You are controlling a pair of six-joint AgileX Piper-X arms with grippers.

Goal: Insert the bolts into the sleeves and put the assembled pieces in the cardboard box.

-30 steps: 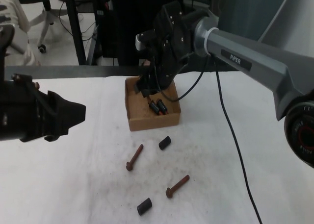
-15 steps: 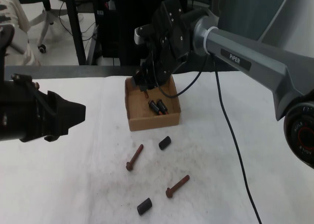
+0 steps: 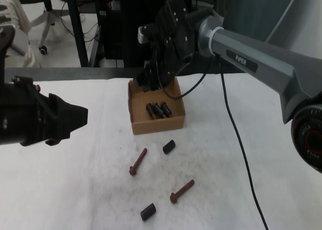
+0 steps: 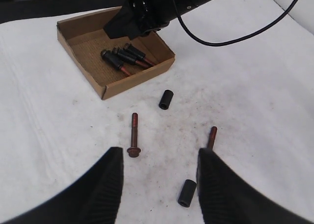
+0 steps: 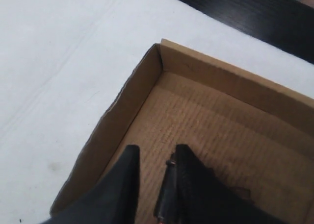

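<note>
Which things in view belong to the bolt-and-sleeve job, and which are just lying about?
Job: cardboard box; three assembled pieces inside it; two loose bolts; two loose sleeves.
Lying about: black cable; white cloth over the bench.

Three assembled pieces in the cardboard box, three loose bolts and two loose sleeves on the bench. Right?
No, only two loose bolts, per the left wrist view. Three assembled pieces in the cardboard box and two loose sleeves hold.
</note>
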